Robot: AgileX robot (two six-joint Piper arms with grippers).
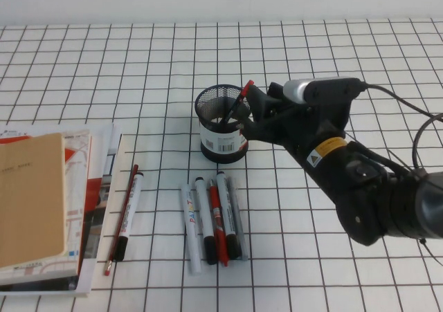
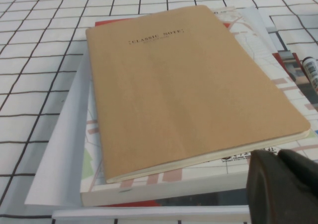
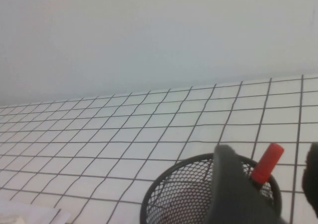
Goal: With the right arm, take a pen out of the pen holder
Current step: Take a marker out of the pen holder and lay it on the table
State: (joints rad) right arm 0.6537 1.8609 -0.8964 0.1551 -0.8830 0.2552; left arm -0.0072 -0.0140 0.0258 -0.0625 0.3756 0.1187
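A black mesh pen holder [image 1: 221, 124] stands mid-table, with a red-capped pen [image 1: 243, 94] leaning out over its right rim. My right gripper [image 1: 253, 111] is at that rim, reaching in from the right. In the right wrist view its fingers [image 3: 232, 179] stand open on either side of the red cap [image 3: 267, 163], above the holder [image 3: 174, 199], with a gap to the cap on each side. My left gripper [image 2: 278, 154] is shut with nothing in it, low in front of a tan notebook [image 2: 184, 85]; it is out of the high view.
Several markers [image 1: 211, 218] lie side by side in front of the holder. Another marker [image 1: 129, 215] and a red pencil [image 1: 122, 218] lie further left. A stack of books and papers [image 1: 41, 208] fills the left front corner.
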